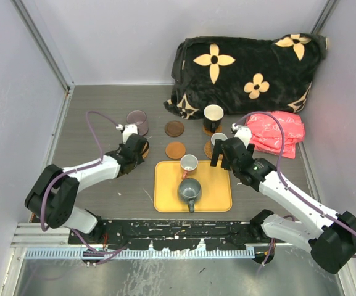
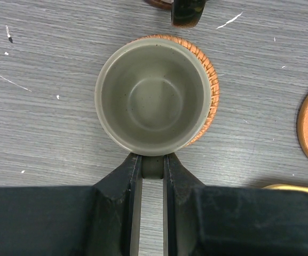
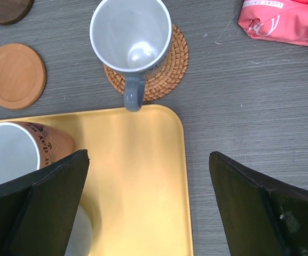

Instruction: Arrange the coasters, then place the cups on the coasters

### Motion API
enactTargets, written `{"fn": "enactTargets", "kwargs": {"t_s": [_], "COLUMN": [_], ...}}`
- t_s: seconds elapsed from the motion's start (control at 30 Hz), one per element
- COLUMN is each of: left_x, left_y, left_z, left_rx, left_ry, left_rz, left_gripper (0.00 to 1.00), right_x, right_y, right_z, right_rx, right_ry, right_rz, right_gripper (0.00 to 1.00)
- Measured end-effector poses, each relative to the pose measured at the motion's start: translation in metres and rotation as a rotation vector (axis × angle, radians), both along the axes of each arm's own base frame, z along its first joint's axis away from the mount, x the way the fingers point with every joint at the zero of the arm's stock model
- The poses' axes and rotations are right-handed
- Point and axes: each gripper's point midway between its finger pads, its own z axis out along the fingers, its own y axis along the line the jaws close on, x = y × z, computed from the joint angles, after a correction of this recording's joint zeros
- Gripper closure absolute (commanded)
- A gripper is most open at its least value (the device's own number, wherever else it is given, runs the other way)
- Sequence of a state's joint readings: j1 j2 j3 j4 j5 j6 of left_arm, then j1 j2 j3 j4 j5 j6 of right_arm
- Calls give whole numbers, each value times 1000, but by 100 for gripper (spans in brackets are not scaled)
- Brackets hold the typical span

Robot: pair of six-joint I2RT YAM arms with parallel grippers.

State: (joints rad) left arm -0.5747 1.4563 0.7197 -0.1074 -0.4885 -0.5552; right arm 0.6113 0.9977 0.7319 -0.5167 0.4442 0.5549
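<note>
On the grey wood-grain counter (image 1: 103, 111), the yellow rectangular tray (image 3: 137, 176) holds a pinkish printed mug (image 3: 9, 154), just beside one finger of our right pincer (image 3: 148, 157), which hangs wide open and empty; lowering from here could knock it. Our left pincer (image 2: 152, 173) is closed on the handle of the small olive ceramic cup (image 2: 152, 96), sitting off-centre on a woven wicker coaster (image 2: 210, 90); a dragged release could shift both.

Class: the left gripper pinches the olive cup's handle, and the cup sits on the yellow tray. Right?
No. The olive cup sits on a woven coaster, not the yellow tray, as the left wrist view shows; the left gripper does pinch its handle.
</note>
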Motion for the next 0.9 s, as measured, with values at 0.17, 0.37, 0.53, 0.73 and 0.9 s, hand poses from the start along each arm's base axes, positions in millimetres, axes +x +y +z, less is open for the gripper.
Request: {"fn": "enactTargets", "kwargs": {"t_s": [0.17,0.37,0.53,0.73,0.9], "left_x": [3,4,3,3,3], "left_y": [-1,-2,-2,-2,-3], "left_z": [0,0,-1,-1,-1], "left_rx": [2,0,-4,-9,-21], "left_ry": [-1,1,2,5,5], "left_rz": [-2,-3,2,6,18], "left_gripper": [100,100,100,87,82], "right_x": [0,0,0,1,2], "right_y": [0,0,0,1,1], "right_z": [-2,-3,-3,-6,-5], "right_rx": [-4,-6,-7,-10,-8], "right_ry": [5,9,10,16,14], "right_rz": [0,0,0,1,1], "right_gripper": [0,0,0,0,0]}}
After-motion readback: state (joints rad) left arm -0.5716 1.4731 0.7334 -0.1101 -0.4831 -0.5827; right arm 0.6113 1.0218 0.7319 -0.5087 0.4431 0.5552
